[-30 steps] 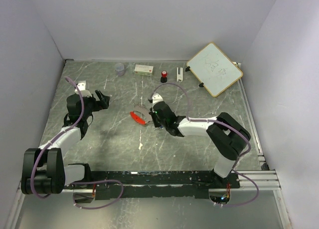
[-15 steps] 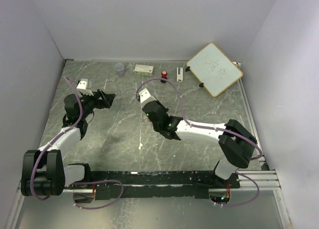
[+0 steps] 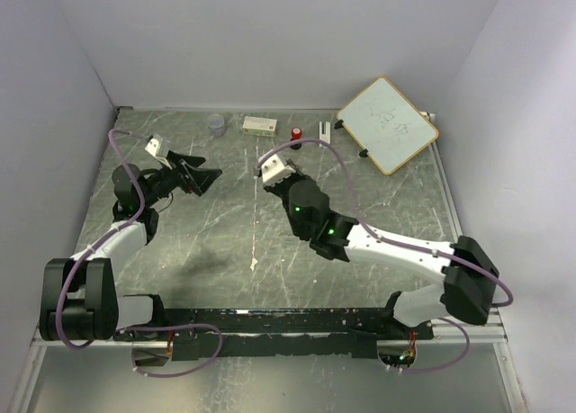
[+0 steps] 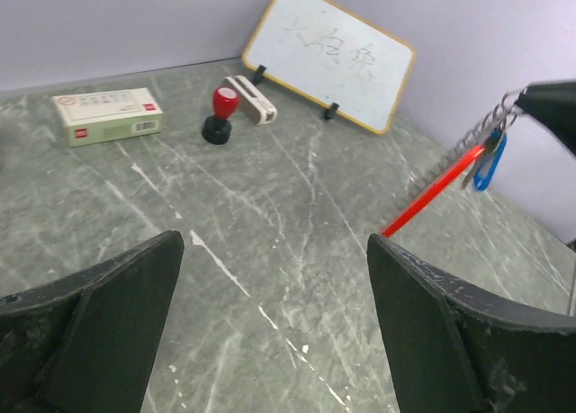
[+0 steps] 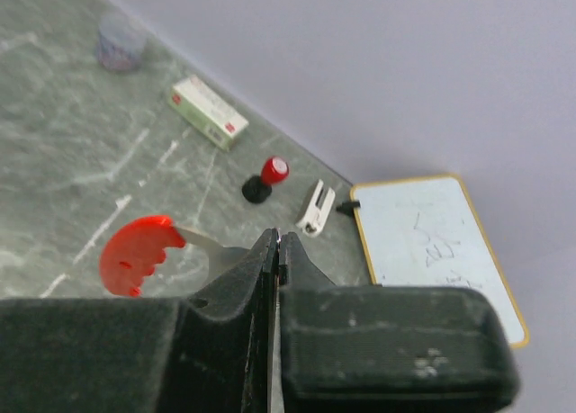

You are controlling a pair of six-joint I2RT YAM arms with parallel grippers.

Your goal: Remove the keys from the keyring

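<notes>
Keys (image 4: 487, 136): silver jagged bunch w/ red strip (image 4: 430, 195) slanting down, plus tiny blue-headed piece (image 4: 490, 164); held aloft, pinched by right gripper (image 5: 274, 249).

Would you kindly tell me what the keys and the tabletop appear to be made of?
The keys look like bare metal, silvery and glinting; their red strip and blue head look like smooth plastic, though painted metal is possible. The tabletop, grey-green with white veins, looks like polished marble or a printed imitation.

Arms: left arm (image 3: 112, 242) and right arm (image 3: 405, 249), white links, black round joints.
Cables: purple cable (image 3: 310, 143) on each arm.
Lights: 2 green lights (image 3: 330, 222), right arm.
Grippers: left gripper (image 4: 274, 242), right gripper (image 5: 274, 251), matte black wedge fingers.
</notes>
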